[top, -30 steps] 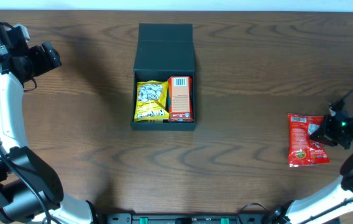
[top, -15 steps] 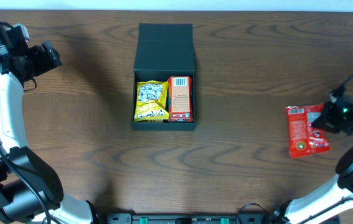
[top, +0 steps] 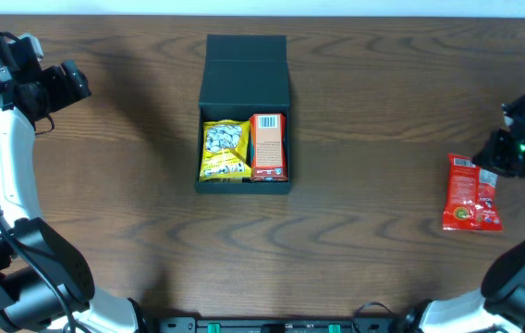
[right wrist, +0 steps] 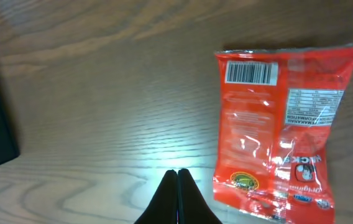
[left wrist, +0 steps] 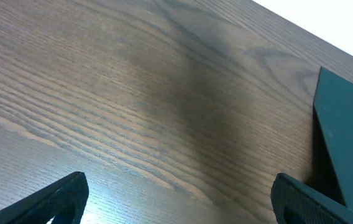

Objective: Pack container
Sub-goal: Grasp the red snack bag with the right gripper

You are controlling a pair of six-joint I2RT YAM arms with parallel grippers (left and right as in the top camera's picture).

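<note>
The container point(top: 244, 187) sits at upper centre of the overhead frame, lid point(top: 246, 69) folded back flat toward the top edge. It holds two things side by side: a yellow pack point(top: 225, 150) on the left and an orange carton point(top: 269, 146) on the right, touching each other.

The one thing outside it is a red pack point(top: 470, 192), flat on the desk point(top: 364, 240) at the far right, well apart from the container. A second ago this pack lay lower and further left, with the right fingers at its right edge. It has since slid to the right and turned nearly upright in the frame. The right fingers point(right wrist: 178, 193) are now off it, pressed together and pinching nothing, with the pack just beside them to the right in the wrist view. So the pack has gone away from the container, not toward it. I judge this a slipped pinch or a nudge, and the pick has yet to be made.

The left fingers point(left wrist: 58, 199) are spread wide over bare desk at the upper left, unchanged, with the container's edge at the right of their view.

Count: one container, three snacks (two packed, one loose), two arms.
</note>
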